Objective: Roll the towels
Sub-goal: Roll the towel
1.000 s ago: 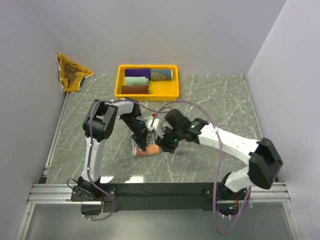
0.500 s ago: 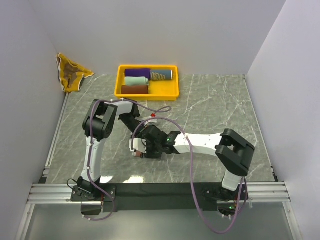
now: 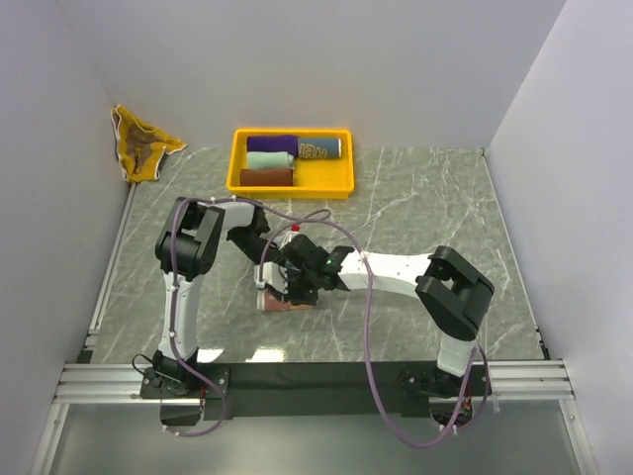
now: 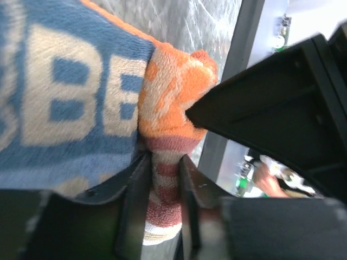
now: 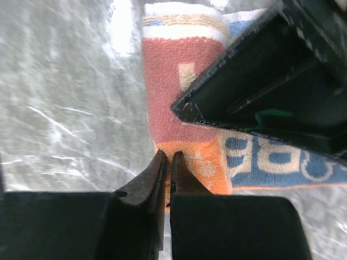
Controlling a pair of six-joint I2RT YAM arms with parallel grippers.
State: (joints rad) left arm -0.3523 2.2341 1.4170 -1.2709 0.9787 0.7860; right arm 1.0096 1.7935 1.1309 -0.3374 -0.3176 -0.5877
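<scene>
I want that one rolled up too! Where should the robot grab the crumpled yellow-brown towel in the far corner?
On the yellow-brown towel, pinch the tip that pokes out toward the yellow tray. Come down from above on the tray side. The left wall is tight against the towel's other side, while that tip looks thin and free, so it is probably the easiest part to catch.

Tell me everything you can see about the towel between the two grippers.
The blue, orange and red-striped terry towel with cream block letters lies bunched on the grey marbled table, near the front. The left gripper clamps its striped end; the right gripper pinches its orange edge.
</scene>
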